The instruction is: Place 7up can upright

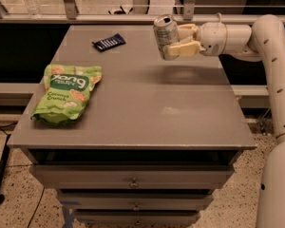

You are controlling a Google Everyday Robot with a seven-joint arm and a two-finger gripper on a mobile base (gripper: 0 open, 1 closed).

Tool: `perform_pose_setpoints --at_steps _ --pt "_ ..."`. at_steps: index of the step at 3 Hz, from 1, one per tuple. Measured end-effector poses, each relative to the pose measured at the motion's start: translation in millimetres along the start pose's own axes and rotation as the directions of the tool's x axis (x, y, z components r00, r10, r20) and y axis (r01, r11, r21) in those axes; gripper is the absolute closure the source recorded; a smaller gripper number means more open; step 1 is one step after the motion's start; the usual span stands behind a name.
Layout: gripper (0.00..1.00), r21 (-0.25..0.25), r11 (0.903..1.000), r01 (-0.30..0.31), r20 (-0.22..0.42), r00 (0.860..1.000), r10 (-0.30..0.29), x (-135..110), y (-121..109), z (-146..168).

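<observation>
The 7up can [165, 34] is a small silvery can with a pale label, held nearly upright with its shiny top tilted slightly left. My gripper [183, 38] is shut on the can from its right side, one finger on its far side and one on its near side. It holds the can in the air above the far right part of the grey table [133, 108]. The can's shadow lies on the tabletop just below it.
A green snack bag [66, 93] lies flat at the table's left side. A small dark blue packet [109, 42] lies at the far middle. My white arm [270, 56] reaches in from the right. Drawers sit under the front edge.
</observation>
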State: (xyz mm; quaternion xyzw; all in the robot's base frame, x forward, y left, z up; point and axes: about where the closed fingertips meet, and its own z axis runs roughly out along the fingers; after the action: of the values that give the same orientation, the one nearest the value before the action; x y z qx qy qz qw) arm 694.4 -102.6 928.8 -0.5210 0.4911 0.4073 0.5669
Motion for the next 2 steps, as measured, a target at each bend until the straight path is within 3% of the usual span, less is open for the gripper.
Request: perform_pose_setpoints --at_steps 2 --pt "1.0 0.028 0.9994 -0.02 0.021 1.0 0.019 19.2 -5.5 -14.6"
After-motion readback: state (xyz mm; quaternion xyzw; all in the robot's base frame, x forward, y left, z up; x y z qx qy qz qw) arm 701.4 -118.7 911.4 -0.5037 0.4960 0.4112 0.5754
